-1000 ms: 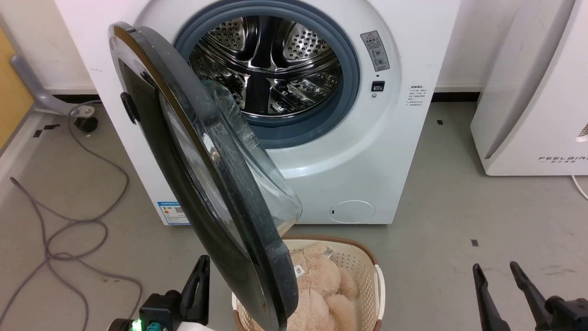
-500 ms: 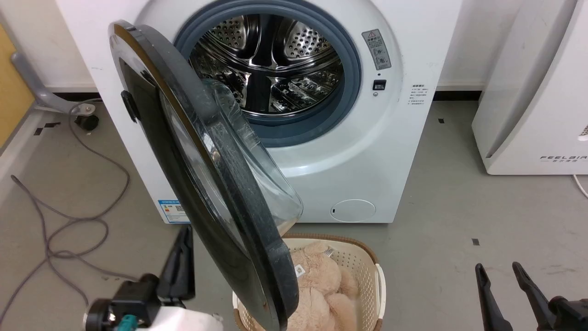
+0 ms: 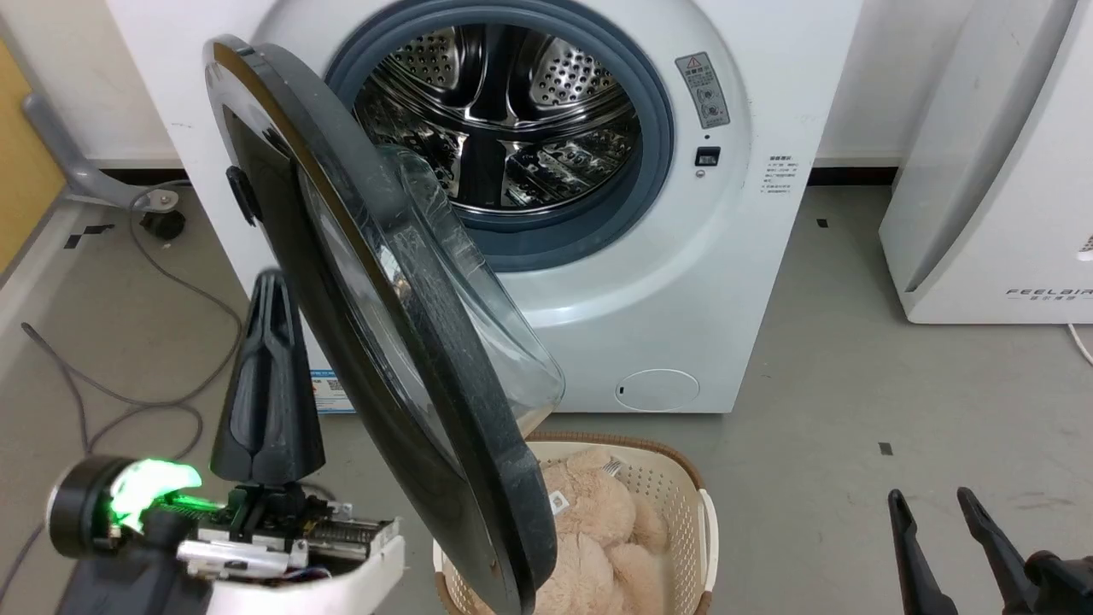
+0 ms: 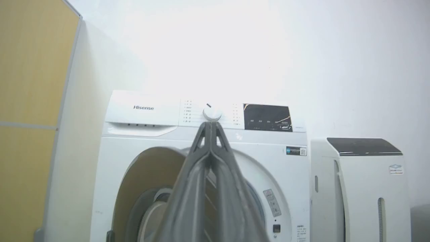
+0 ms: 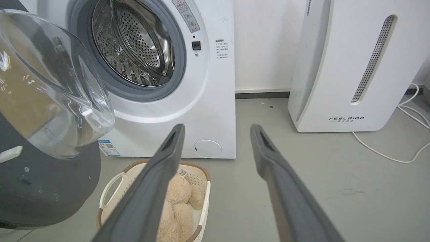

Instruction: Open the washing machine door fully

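White and big, the washing machine [image 3: 683,282] stands with its round hole showing the shiny steel drum [image 3: 499,128]. The washing machine door [image 3: 418,342] hangs from the left side, swung out about halfway. Its low edge is over a basket [image 3: 679,512] with a tan soft toy [image 3: 589,512] inside.

The left wrist view looks higher up and shows the top of the machine, with a round knob [image 4: 212,114] and the word Hisense. The right wrist view shows the door's clear glass bowl [image 5: 50,84] from its inner side.

The left claw [image 3: 271,286] is pinched tight with nothing in it. It points up beside the door's black outer face, and I cannot tell if it touches. The right claw [image 3: 930,497] is spread apart, holds nothing and sits low over the floor, well apart from the door.
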`<state>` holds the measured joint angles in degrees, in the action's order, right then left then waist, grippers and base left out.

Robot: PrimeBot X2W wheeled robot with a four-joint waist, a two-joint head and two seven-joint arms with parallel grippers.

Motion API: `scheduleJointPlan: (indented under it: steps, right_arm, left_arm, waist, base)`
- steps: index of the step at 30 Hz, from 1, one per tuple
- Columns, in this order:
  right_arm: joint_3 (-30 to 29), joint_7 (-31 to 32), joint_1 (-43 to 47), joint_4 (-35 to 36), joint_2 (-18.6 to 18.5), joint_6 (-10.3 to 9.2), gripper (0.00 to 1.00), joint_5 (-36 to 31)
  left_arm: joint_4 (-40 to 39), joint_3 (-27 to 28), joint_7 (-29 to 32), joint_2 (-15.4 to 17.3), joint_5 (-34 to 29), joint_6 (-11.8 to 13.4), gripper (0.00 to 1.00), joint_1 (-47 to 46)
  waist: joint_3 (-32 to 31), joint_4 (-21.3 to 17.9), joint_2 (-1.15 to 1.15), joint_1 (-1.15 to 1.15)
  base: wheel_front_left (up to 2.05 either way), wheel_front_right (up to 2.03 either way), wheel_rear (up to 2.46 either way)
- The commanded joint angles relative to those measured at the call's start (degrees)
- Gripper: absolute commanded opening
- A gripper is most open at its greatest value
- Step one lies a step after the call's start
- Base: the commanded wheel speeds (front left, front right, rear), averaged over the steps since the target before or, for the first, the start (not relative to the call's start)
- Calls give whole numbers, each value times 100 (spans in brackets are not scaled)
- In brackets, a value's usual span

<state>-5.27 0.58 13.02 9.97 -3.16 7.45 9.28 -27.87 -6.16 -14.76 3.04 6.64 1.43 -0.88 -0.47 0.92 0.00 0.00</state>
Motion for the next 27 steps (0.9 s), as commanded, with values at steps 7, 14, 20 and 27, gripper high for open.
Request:
scheduleJointPlan:
  steps: [7,14,20,27]
  right_arm:
    - [-86,-34,42,-24,28,3,100,31]
    - [-105,-6,29,-49,28,3,100,11]
    - [-106,-4,30,-56,28,3,100,15]
    - [-109,4,47,-82,28,3,100,32]
  left_arm:
    - [-806,-697,-24,-10,12,-176,0,-182]
    - [-144,-2150,-24,-14,133,-439,0,293]
    - [941,-2809,171,-15,179,-454,0,724]
    - [1855,-2907,781,-15,287,-329,0,780]
  waist:
    - [9,52,0,0]
    - [-36,97,0,0]
    - [-62,96,0,0]
    - [-64,105,0,0]
  base:
    - [0,0,0]
    - [0,0,0]
    - [0,0,0]
    - [0,0,0]
